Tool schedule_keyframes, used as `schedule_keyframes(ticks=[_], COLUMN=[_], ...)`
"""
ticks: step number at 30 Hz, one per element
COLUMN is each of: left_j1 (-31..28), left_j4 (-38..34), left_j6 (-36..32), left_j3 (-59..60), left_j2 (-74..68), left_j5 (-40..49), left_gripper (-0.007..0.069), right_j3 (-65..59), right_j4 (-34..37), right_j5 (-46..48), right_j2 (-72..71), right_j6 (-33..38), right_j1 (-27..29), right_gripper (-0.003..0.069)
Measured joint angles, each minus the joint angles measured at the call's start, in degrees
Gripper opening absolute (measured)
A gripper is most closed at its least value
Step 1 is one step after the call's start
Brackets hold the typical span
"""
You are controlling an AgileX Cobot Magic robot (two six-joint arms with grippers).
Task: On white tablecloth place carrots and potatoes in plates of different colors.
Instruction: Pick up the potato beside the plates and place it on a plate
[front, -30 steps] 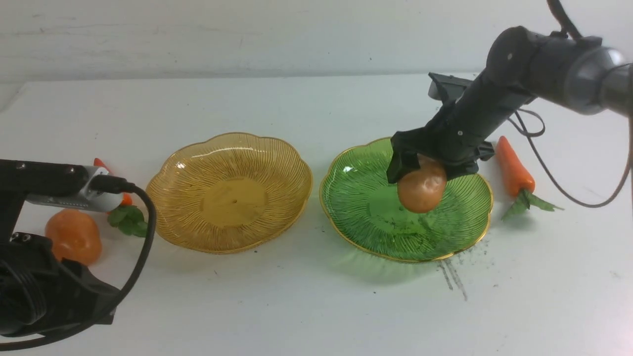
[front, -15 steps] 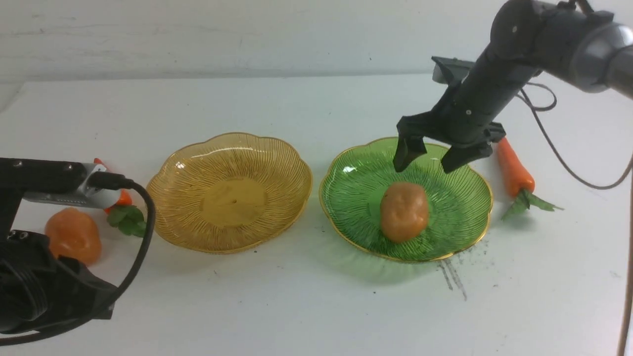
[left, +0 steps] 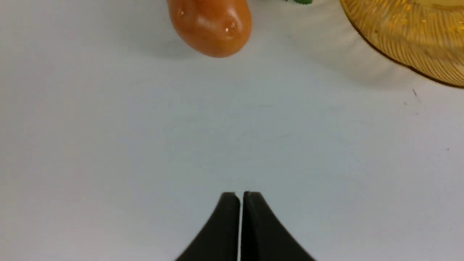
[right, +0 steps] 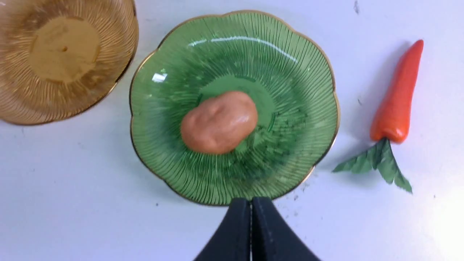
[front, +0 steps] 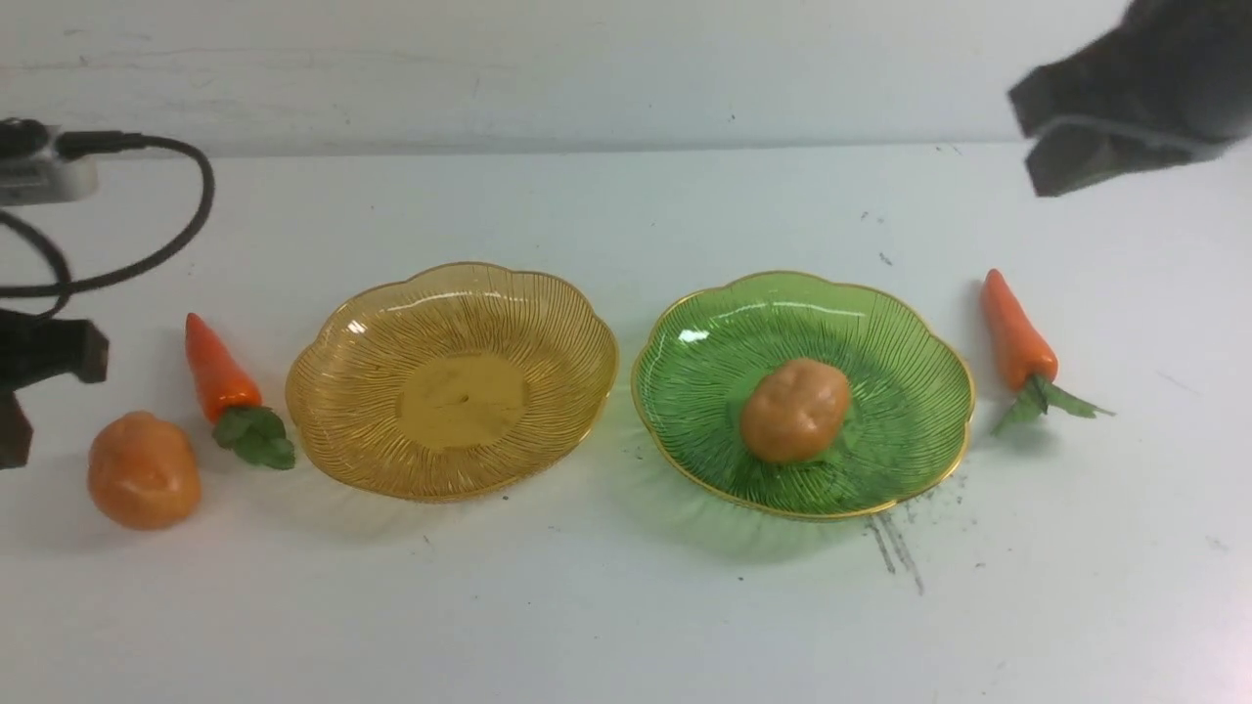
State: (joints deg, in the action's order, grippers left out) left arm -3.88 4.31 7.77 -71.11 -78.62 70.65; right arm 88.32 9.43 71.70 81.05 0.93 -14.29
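Two scalloped, gold-rimmed plates are pictured side by side on the white tablecloth (front: 626, 606), the amber plate (front: 548, 323) on the left and the green plate (front: 910, 430) on the right, near each other but not touching. One potato (front: 794, 409) is seen resting in the middle of the green plate. The second potato (front: 144, 470) is shown on the cloth at the far left, with the left carrot (front: 215, 370) just beyond it, its leafy top turned toward the amber plate's rim. The right carrot (front: 1015, 330) is laid on the cloth just beside the green plate's right edge, its tip pointed away from the robot. The right gripper (right: 251, 203) is raised well above the table at the far right, caught only as a dark blur in the front view; its fingers are pressed together, tip to tip. The left gripper (left: 241, 197) is held over bare cloth near the second potato, its fingers likewise pressed together. Grey scuff streaks (front: 895, 552) are visible on the cloth by the green plate's near edge.
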Motion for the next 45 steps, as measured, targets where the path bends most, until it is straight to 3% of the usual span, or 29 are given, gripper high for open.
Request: schedule_keyframes(ticks=[5,12,17,22,24,28,30,41,44,45], left_j1=[-4.1,-6.7,-6.8,-6.8,-6.8,-6.8,-6.8,-6.8,-6.8,-6.8], left_j4=[-1.8,-3.5,-3.0,-2.9,-2.3,-2.2,-1.9,0.3,0.2,0.0], left_j6=[0.0,0.4,0.4,0.4,0.3,0.2,0.2,0.8,0.8,0.9], left_j3=[-7.5,-13.3,-14.9,-14.9,-14.9,-14.9,-14.9,-15.0,-15.2,-15.2], left_j2=[-12.9,-20.1,-24.0,-27.5,-29.2,-31.2,-32.5,-38.5,-39.8,-40.6], left_j5=[-0.1,-0.3,-1.6,-7.5,-10.8,-12.6,-12.7,-12.6,-12.4,-12.0], left_gripper=[-0.0003,-0.0003,0.0059,0.0251,0.0409,0.0617,0.0666,0.068,0.0655,0.0616], right_j3=[-12.3,-22.1,-25.5,-26.9,-27.1,-27.1,-27.1,-27.1,-27.1,-27.1], right_j4=[2.7,3.0,3.1,3.7,4.1,4.2,4.2,4.4,4.4,4.4], right_j5=[0.6,0.9,1.0,0.9,0.9,0.8,0.8,0.8,0.8,0.8], right_j2=[-13.2,-22.2,-24.3,-24.3,-24.3,-24.3,-24.3,-24.3,-24.3,-24.3], right_j6=[0.2,0.3,0.4,0.4,0.4,0.4,0.4,0.4,0.4,0.4], right_j1=[0.0,0.0,0.0,0.0,0.0,0.0,0.0,0.0,0.0,0.0], right_gripper=[-0.0015,-0.0015,-0.0015,-0.0015,-0.0015,-0.0015,-0.0015,-0.0015,-0.0015,-0.0015])
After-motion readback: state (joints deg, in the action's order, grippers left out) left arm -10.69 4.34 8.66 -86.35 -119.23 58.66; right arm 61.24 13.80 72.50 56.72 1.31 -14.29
